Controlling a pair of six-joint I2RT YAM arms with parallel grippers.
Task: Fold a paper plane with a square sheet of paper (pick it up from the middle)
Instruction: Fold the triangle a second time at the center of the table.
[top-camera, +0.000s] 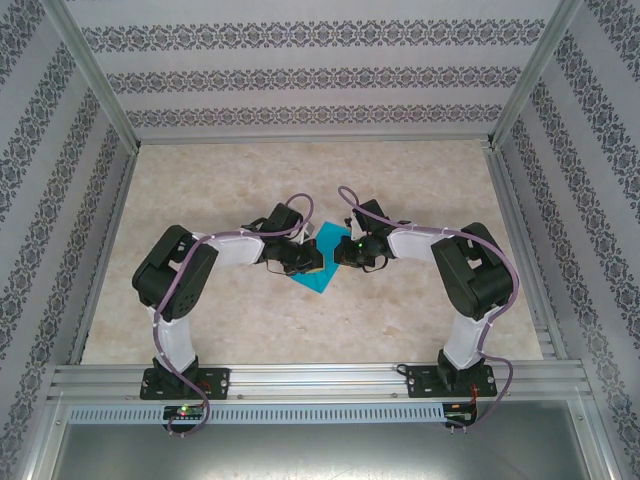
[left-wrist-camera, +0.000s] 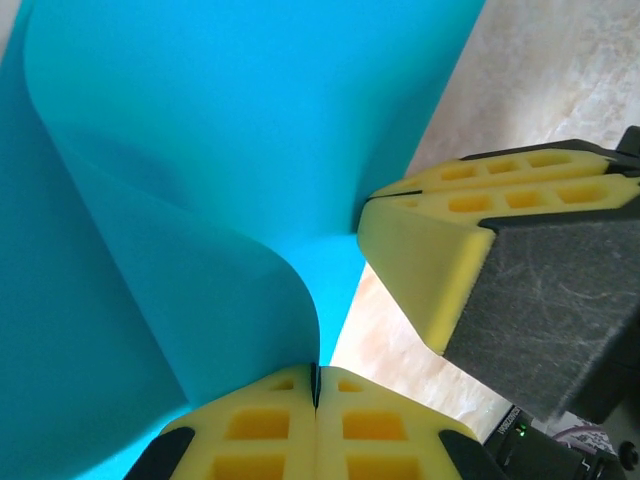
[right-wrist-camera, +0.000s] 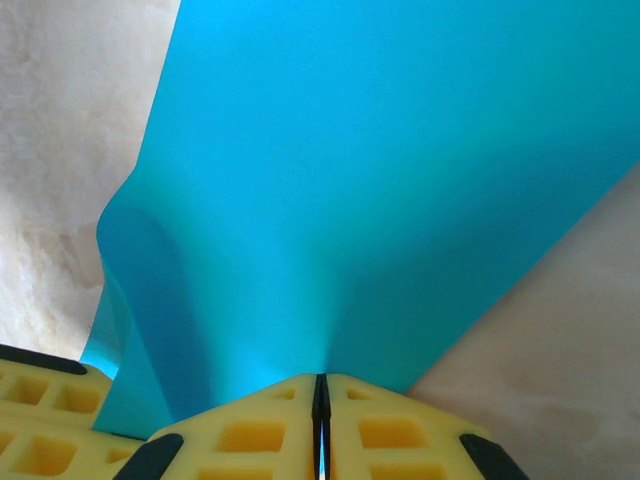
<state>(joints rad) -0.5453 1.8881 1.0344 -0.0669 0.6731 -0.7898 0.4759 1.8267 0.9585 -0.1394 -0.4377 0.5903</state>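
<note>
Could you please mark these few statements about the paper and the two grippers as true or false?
1. The left gripper is shut on the paper. True.
2. The right gripper is open, clear of the paper. False: it is pressing the paper down.
3. The paper lies flat on the table. False: it curls between the grippers.
4. The paper is cyan-blue. True.

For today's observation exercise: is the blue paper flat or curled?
Curled: the square sheet of paper bows between the left gripper pinching it and the right gripper pressing it down.
</note>
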